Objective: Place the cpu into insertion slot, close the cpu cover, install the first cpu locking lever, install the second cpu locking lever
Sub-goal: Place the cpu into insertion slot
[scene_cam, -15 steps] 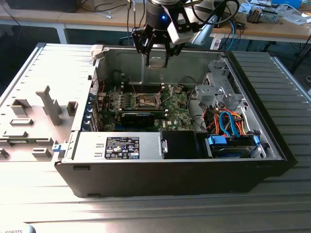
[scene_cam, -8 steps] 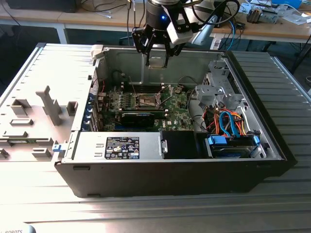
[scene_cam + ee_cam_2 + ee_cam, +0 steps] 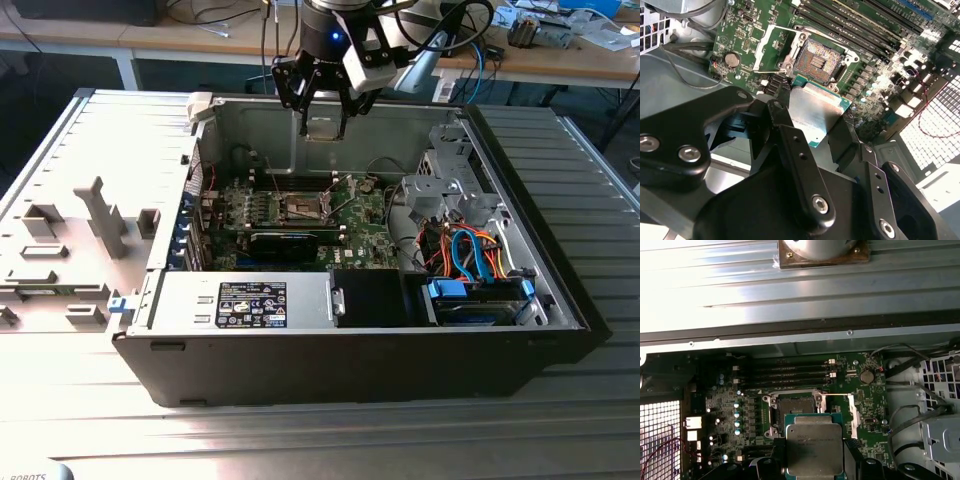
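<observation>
My gripper point(image 3: 322, 122) hangs above the open computer case, shut on the cpu point(image 3: 322, 129), a flat square silver-topped chip held by its edges between the black fingers point(image 3: 788, 131). In both wrist views the cpu point(image 3: 816, 111) point(image 3: 814, 447) hovers well above the motherboard, close to over the insertion slot point(image 3: 817, 59) point(image 3: 794, 407). The slot's dark contact field lies bare. The cpu cover point(image 3: 762, 47) point(image 3: 852, 412), a thin silver frame, is swung open beside the slot. In the exterior view the insertion slot point(image 3: 303, 207) sits mid-board, below the gripper.
Long black memory slots point(image 3: 790, 374) run beside the socket. A black card point(image 3: 290, 243) lies across the board, a power supply point(image 3: 250, 300) fills the near wall, and drive cages with coloured cables point(image 3: 470, 255) crowd the exterior view's right. Grey fixtures point(image 3: 95, 215) stand outside the case.
</observation>
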Robot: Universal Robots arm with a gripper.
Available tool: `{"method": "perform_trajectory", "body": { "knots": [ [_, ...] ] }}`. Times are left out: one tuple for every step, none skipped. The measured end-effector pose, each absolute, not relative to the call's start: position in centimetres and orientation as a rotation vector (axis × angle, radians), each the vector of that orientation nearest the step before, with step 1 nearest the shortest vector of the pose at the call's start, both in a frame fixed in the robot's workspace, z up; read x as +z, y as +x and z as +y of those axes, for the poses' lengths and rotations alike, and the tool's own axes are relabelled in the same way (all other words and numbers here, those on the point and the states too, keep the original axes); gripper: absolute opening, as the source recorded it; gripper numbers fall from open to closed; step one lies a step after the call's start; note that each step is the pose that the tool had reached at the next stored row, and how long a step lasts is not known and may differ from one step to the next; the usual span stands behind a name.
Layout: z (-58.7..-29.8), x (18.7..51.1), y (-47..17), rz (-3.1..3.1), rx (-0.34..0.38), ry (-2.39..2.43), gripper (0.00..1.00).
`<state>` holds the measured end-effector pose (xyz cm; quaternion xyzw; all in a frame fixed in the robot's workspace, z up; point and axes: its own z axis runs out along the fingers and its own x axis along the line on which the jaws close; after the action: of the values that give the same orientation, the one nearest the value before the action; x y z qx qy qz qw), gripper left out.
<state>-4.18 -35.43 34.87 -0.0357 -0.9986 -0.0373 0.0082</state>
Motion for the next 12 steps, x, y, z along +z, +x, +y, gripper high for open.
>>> {"method": "perform_trajectory", "body": {
  "knots": [
    [-35.43, 34.87, -4.18, -3.121, -0.117, -0.112, 0.54],
    [-35.43, 34.87, -4.18, -3.121, -0.117, -0.114, 0.54],
    [-35.43, 34.87, -4.18, -3.121, -0.117, -0.116, 0.54],
    [-35.43, 34.87, -4.19, -3.121, -0.117, -0.117, 0.54],
    [-35.43, 34.87, -4.18, -3.121, -0.117, -0.120, 0.54],
    [-35.43, 34.87, -4.19, -3.121, -0.117, -0.124, 0.54],
    [-35.43, 34.87, -4.19, -3.121, -0.117, -0.128, 0.54],
    [-35.43, 34.87, -4.19, -3.121, -0.117, -0.130, 0.54],
    [-35.43, 34.87, -4.18, -3.121, -0.117, -0.132, 0.54],
    [-35.43, 34.87, -4.18, -3.121, -0.117, -0.134, 0.54],
    [-35.43, 34.87, -4.18, -3.121, -0.117, -0.136, 0.54],
    [-35.43, 34.87, -4.18, -3.121, -0.117, -0.138, 0.54]
  ]
}}
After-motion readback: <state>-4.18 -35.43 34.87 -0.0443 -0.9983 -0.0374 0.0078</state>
